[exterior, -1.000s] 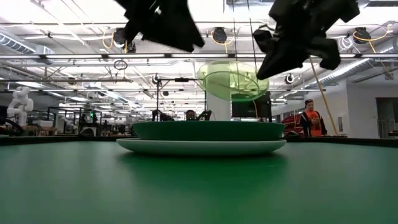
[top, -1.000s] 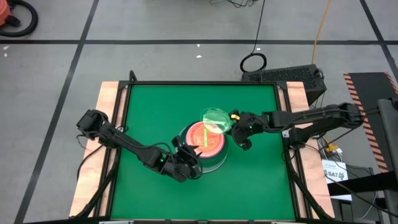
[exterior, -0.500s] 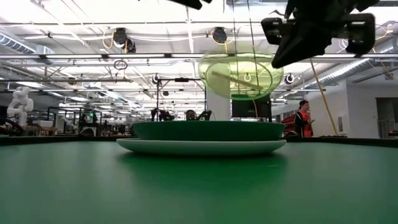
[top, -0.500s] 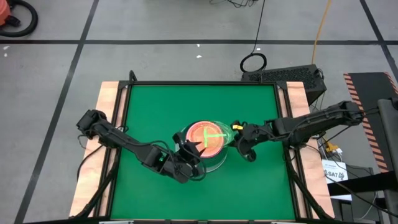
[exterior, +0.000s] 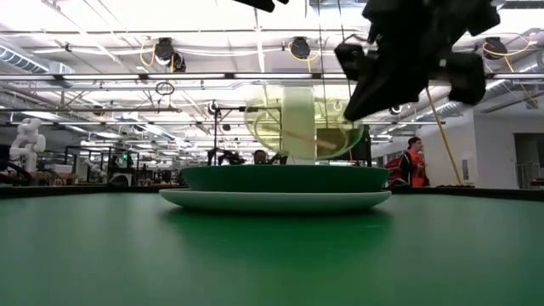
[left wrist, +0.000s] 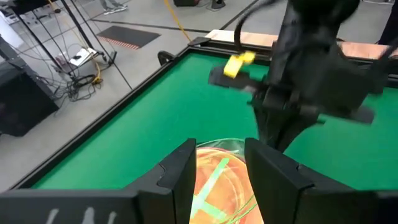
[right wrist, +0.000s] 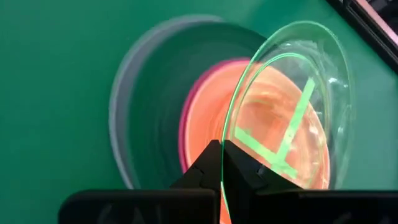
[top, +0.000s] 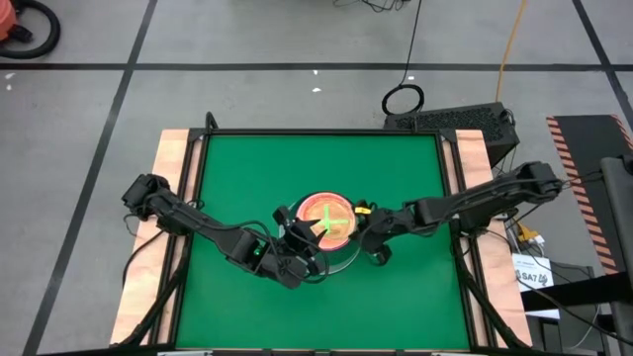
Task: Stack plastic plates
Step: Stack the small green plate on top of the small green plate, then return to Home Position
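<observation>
My right gripper [right wrist: 222,152] is shut on the translucent green plate [right wrist: 292,93] and holds it over the stack in the table's middle. Top of the stack shows an orange plate [top: 326,220] with green stripes on a pink one [right wrist: 186,118]. Under these sit the dark green plate [exterior: 285,177] and the pale large plate [exterior: 276,201], which rests on the table. My left gripper [left wrist: 221,168] is open at the stack's near left side, its fingers pointing over the orange plate [left wrist: 211,186]. My right gripper pinches the translucent green plate by its rim [right wrist: 225,140] on the side toward the table's right, the fingers coming slanting down from the right. The plate is tilted, just above the dark green plate [exterior: 340,174]; whether its lower edge touches the stack I cannot tell.
Green table mat [top: 247,168] with free room all round the stack. Wooden table borders [top: 173,158] run along the left and right. Beyond the table the low view shows a person in orange [exterior: 416,161] far off.
My right gripper has carried the translucent green plate from above the stack's far right rim toward the table's left and near edge, then down, so it now hangs low over the stack's middle. My left gripper has risen a little.
</observation>
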